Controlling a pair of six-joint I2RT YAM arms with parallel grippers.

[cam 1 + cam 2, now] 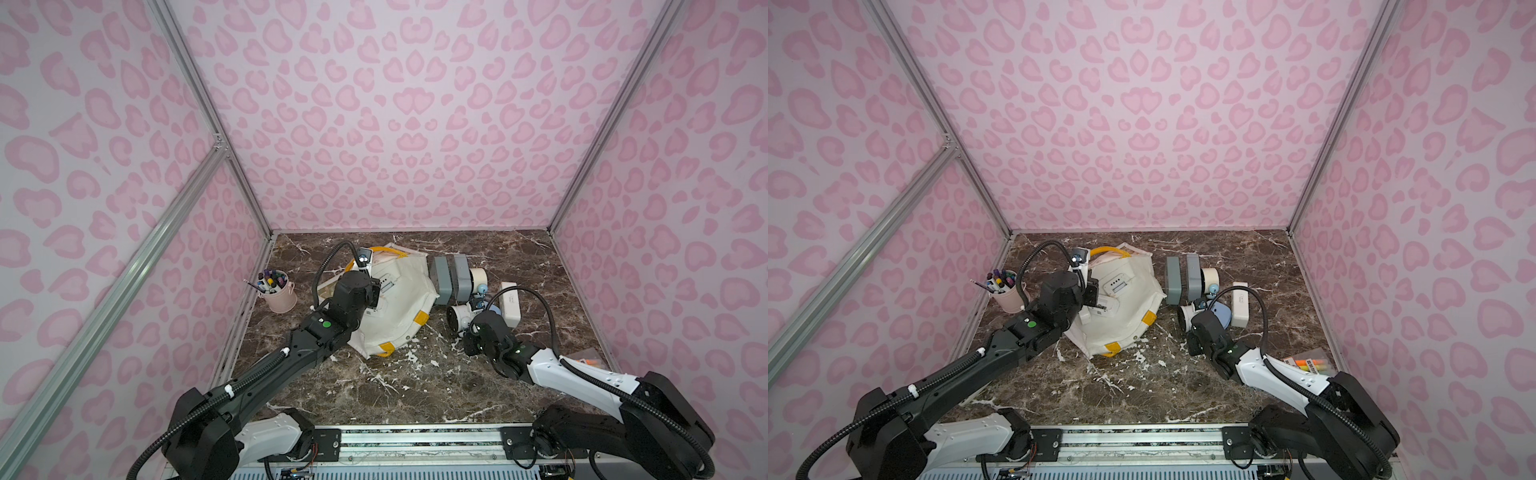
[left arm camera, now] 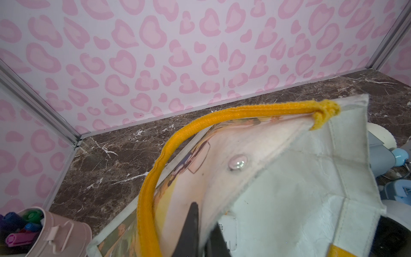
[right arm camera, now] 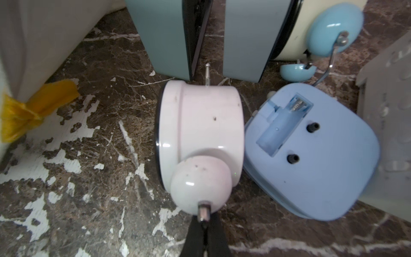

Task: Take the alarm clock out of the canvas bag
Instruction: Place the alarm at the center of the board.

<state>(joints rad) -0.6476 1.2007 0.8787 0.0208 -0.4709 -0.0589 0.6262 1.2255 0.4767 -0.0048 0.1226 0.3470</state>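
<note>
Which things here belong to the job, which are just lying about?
Job: canvas bag, white digital clock inside it, left gripper pinching the bag's rim, right gripper on the white bell clock.
Lying about: pink pen bucket, two grey boxes, blue clock, white box.

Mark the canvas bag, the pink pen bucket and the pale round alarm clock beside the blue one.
canvas bag (image 1: 409,307): a top view, white cloth side.
pink pen bucket (image 1: 282,300): a top view, outer wall.
pale round alarm clock (image 3: 200,120): right wrist view, round casing.

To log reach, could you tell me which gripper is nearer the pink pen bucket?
Left. The left gripper is at the canvas bag beside the bucket; the right gripper is beyond the bag, at a white clock.
</note>
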